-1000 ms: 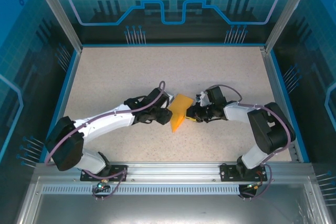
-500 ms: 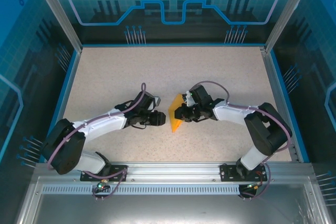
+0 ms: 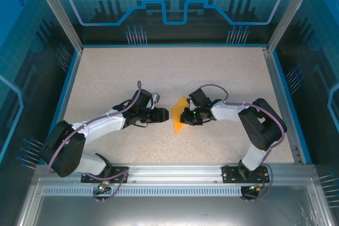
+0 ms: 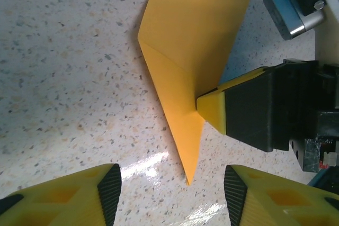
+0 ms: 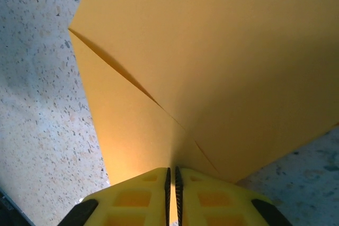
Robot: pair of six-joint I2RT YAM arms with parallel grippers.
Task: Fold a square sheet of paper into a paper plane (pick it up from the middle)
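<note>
The square sheet of paper (image 3: pixel 179 118) is bright orange and folded into a creased pointed shape, its tip toward the near edge. It lies near the middle of the table, between the two grippers. My right gripper (image 3: pixel 185 116) is shut on the paper's right side; its yellow fingers (image 5: pixel 159 194) press down on the paper (image 5: pixel 212 62) at a crease. My left gripper (image 3: pixel 164 115) is open just left of the paper, not touching it. In the left wrist view the paper's tip (image 4: pixel 189 175) points into the gap between my fingertips (image 4: pixel 108 194), and the right gripper's finger (image 4: pixel 214 107) presses on the paper (image 4: pixel 185 41).
The speckled beige table (image 3: pixel 132 72) is bounded by blue rails and clear blue walls (image 3: pixel 63 78). A metal rail (image 3: pixel 175 175) with both arm bases runs along the near edge.
The left gripper has let go, opened wider and drawn back slightly to the left. The right gripper has shifted left with the paper and closed tighter; the paper now lies flatter on the table.
</note>
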